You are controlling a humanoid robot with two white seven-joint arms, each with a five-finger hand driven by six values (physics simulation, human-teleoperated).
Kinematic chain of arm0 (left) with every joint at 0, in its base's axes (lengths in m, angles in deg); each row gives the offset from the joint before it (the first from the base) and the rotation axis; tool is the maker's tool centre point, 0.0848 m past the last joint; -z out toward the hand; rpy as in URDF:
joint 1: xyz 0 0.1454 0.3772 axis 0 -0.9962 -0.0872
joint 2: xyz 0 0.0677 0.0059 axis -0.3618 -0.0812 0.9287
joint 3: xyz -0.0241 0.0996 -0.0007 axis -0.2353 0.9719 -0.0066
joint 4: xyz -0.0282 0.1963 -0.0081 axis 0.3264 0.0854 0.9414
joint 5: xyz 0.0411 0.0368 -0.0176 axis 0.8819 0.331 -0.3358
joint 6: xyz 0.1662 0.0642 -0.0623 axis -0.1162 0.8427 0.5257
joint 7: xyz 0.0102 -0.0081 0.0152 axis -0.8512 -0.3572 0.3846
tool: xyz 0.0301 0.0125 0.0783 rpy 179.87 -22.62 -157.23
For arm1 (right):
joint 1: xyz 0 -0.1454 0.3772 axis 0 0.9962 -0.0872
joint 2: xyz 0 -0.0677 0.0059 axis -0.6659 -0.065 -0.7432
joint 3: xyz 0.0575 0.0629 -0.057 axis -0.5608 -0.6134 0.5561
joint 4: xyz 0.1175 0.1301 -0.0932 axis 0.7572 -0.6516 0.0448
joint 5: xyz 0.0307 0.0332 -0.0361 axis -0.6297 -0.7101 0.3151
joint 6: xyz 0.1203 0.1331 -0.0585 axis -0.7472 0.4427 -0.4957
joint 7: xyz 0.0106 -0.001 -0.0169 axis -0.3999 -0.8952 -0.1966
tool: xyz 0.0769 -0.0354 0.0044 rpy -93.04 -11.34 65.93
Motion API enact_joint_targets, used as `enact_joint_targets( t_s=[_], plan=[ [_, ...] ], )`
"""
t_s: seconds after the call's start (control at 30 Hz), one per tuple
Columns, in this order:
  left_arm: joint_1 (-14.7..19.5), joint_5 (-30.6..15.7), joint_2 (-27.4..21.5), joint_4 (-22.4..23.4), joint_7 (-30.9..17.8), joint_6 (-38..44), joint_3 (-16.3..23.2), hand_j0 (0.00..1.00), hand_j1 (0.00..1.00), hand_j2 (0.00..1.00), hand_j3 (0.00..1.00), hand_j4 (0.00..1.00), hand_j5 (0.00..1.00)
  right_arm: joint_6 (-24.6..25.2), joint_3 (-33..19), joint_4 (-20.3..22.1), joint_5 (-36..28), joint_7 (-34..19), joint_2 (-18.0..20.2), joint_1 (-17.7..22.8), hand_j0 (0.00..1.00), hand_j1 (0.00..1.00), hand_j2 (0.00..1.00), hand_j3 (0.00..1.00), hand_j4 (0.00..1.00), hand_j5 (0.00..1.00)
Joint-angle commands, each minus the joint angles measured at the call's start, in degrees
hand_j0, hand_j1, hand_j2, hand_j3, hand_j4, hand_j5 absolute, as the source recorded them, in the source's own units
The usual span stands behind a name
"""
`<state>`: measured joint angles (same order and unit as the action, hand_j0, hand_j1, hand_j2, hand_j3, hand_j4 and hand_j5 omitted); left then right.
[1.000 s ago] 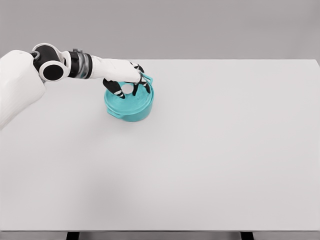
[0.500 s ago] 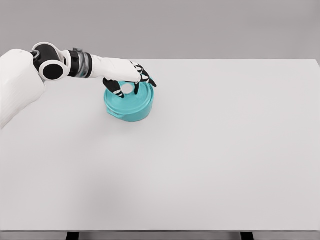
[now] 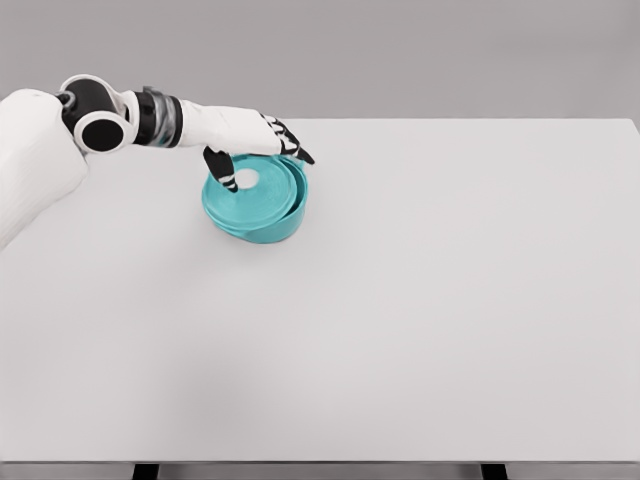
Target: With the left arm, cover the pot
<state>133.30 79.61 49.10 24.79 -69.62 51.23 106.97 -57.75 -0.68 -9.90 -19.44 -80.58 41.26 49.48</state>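
A teal pot (image 3: 284, 224) stands on the white table, at the back left. Its teal lid (image 3: 252, 200), with a white knob (image 3: 246, 180) in the middle, lies on top of it, shifted slightly left and a little tilted. My left hand (image 3: 265, 168) hovers over the lid's far side with its fingers spread. Its thumb points down beside the knob, and its other fingers reach over the far rim. It does not appear to hold anything. The right arm is out of view.
The white table (image 3: 420, 300) stretches wide to the right and toward the front edge. My left forearm (image 3: 160, 122) comes in low over the table's back left corner.
The lid has gone from lying level and centred on the pot to lying shifted left and a little tilted. The hand's fingers have opened and lifted slightly off it.
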Motion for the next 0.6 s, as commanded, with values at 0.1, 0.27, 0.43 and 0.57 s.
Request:
enact_joint_targets(
  t_s=[0.1,0.27,0.43,0.57],
  plan=[
    [0.0,-0.27,0.09,-0.19,0.04,0.14,-0.53,1.0,1.0,1.0,1.0,1.0,1.0,-0.01,0.01,0.0,-0.02,-0.02,0.01,0.0,1.0,1.0,1.0,1.0,1.0,1.0],
    [0.26,-0.27,0.53,-0.45,0.04,0.14,-0.62,1.0,1.0,1.0,1.0,1.0,1.0,-0.01,0.01,0.0,-0.02,-0.02,0.01,0.0,1.0,1.0,1.0,1.0,1.0,1.0],
    [0.26,-0.1,0.88,-0.54,0.04,0.14,-0.88,1.0,1.0,1.0,1.0,1.0,1.0,-0.01,0.01,0.0,-0.02,-0.02,0.01,0.09,1.0,1.0,1.0,1.0,1.0,1.0],
    [0.62,0.08,1.32,-0.28,0.04,0.14,-1.06,1.0,1.0,1.0,1.0,1.0,1.0,-0.01,0.01,0.0,-0.02,-0.02,0.01,0.0,1.0,1.0,1.0,1.0,1.0,1.0]
  ],
)
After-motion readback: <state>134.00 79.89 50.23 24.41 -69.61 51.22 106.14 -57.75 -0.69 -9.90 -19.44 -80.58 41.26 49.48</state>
